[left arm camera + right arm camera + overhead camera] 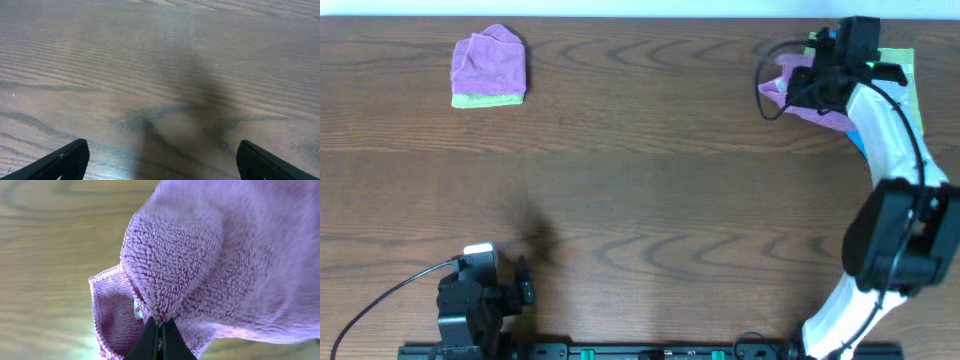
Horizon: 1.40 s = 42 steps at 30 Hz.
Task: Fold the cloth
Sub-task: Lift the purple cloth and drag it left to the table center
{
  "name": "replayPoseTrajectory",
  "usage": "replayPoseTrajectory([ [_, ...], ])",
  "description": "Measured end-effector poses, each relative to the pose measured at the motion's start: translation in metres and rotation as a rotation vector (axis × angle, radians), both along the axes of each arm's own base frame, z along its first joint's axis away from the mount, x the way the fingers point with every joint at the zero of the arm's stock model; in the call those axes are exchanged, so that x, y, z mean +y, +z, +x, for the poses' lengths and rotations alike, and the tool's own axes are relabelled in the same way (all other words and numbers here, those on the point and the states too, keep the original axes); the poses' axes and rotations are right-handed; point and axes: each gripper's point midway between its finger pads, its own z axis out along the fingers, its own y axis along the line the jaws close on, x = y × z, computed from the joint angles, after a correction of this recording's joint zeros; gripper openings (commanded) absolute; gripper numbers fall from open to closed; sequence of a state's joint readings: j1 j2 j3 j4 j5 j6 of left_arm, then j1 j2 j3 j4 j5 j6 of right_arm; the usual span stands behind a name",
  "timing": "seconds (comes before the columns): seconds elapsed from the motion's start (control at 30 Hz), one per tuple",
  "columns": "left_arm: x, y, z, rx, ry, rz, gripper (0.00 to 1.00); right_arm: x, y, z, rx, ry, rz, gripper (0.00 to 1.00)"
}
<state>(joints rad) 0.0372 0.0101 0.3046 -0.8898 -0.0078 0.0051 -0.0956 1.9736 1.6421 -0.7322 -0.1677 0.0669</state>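
Pinching a fold of the cloth (210, 265), the right fingers (148, 341) meet tightly.

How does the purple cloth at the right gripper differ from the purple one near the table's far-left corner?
The cloth is pinched by the right gripper, jaws shut on a fold. The folded purple wad lies free, with nothing gripping it. The cloth is loose and bunched, with a hemmed edge showing. The wad is a compact block with a yellow-green strip along one edge. Both are lilac-purple.
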Motion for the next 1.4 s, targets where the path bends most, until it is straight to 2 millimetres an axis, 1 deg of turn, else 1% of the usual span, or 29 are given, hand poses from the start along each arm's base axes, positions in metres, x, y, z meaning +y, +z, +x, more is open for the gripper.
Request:
replayPoseTrajectory([
  [0.03, 0.000, 0.000, 0.000, 0.000, 0.000, 0.000, 0.95, 0.008, 0.009, -0.005, -0.002, 0.017, -0.001, 0.02],
  [0.1, 0.000, 0.000, 0.000, 0.000, 0.000, 0.000, 0.95, 0.019, 0.019, -0.012, 0.001, 0.041, -0.001, 0.02],
  [0.17, 0.000, 0.000, 0.000, 0.000, 0.000, 0.000, 0.95, 0.035, 0.027, -0.021, 0.010, 0.074, -0.001, 0.01],
  [0.27, 0.000, 0.000, 0.000, 0.000, 0.000, 0.000, 0.95, 0.064, 0.038, -0.037, 0.027, 0.140, -0.002, 0.01],
  [0.33, 0.000, 0.000, 0.000, 0.000, 0.000, 0.000, 0.95, 0.093, 0.047, -0.049, 0.029, 0.207, -0.003, 0.01],
  [0.37, 0.000, 0.000, 0.000, 0.000, 0.000, 0.000, 0.95, 0.102, 0.050, -0.053, 0.029, 0.228, -0.003, 0.02],
  [0.4, 0.000, 0.000, 0.000, 0.000, 0.000, 0.000, 0.95, 0.115, 0.054, -0.058, 0.024, 0.260, -0.004, 0.02],
  [0.47, 0.000, 0.000, 0.000, 0.000, 0.000, 0.000, 0.95, 0.146, 0.064, -0.069, 0.006, 0.334, -0.001, 0.02],
  [0.53, 0.000, 0.000, 0.000, 0.000, 0.000, 0.000, 0.95, 0.182, 0.072, -0.082, -0.015, 0.421, 0.010, 0.02],
  [0.6, 0.000, 0.000, 0.000, 0.000, 0.000, 0.000, 0.95, 0.206, 0.077, -0.091, -0.031, 0.476, 0.022, 0.02],
  [0.63, 0.000, 0.000, 0.000, 0.000, 0.000, 0.000, 0.95, 0.227, 0.078, -0.101, -0.036, 0.529, 0.029, 0.02],
  [0.67, 0.000, 0.000, 0.000, 0.000, 0.000, 0.000, 0.95, 0.241, 0.079, -0.107, -0.040, 0.559, 0.035, 0.02],
  [0.83, 0.000, 0.000, 0.000, 0.000, 0.000, 0.000, 0.95, 0.302, 0.089, -0.136, -0.077, 0.692, 0.084, 0.01],
  [0.9, 0.000, 0.000, 0.000, 0.000, 0.000, 0.000, 0.95, 0.329, 0.104, -0.150, -0.110, 0.750, 0.116, 0.01],
  [0.97, 0.000, 0.000, 0.000, 0.000, 0.000, 0.000, 0.95, 0.349, 0.126, -0.158, -0.159, 0.792, 0.143, 0.01],
  [1.07, 0.000, 0.000, 0.000, 0.000, 0.000, 0.000, 0.95, 0.373, 0.169, -0.164, -0.266, 0.837, 0.194, 0.02],
  [1.17, 0.000, 0.000, 0.000, 0.000, 0.000, 0.000, 0.95, 0.382, 0.195, -0.162, -0.340, 0.844, 0.224, 0.01],
  [1.2, 0.000, 0.000, 0.000, 0.000, 0.000, 0.000, 0.95, 0.382, 0.199, -0.161, -0.350, 0.841, 0.228, 0.02],
  [1.27, 0.000, 0.000, 0.000, 0.000, 0.000, 0.000, 0.95, 0.380, 0.199, -0.160, -0.346, 0.837, 0.226, 0.02],
  [1.33, 0.000, 0.000, 0.000, 0.000, 0.000, 0.000, 0.95, 0.378, 0.194, -0.159, -0.327, 0.832, 0.219, 0.02],
  [1.4, 0.000, 0.000, 0.000, 0.000, 0.000, 0.000, 0.95, 0.376, 0.184, -0.155, -0.301, 0.825, 0.209, 0.02],
])
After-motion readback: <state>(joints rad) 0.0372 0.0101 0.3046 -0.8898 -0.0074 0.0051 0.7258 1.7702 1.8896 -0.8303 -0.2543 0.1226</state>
